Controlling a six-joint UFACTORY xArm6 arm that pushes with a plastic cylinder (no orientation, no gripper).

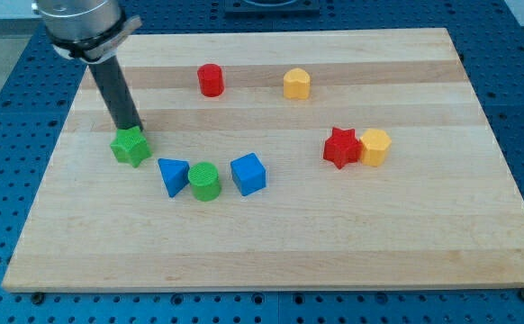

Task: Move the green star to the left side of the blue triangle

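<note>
Pale wooden board (406, 234) on blue perforated bench. The small green plastic star block (131, 147) sits upper-left of the blue plastic triangle block (173, 175), apart. My tip (133, 131), gripperless, touches the star's top edge. Likely light, rigid, prone to rotating: push centrally.

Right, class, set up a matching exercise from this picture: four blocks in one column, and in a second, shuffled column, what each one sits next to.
Blocks:
1. green star
2. green cylinder
3. red star
4. red cylinder

Places:
A. touching the yellow block on the view's right
B. alone near the view's top, left of the other yellow block
C. right at my tip, on its lower side
D. between the blue triangle and the blue cube

Pairs: 1-C, 2-D, 3-A, 4-B
</note>
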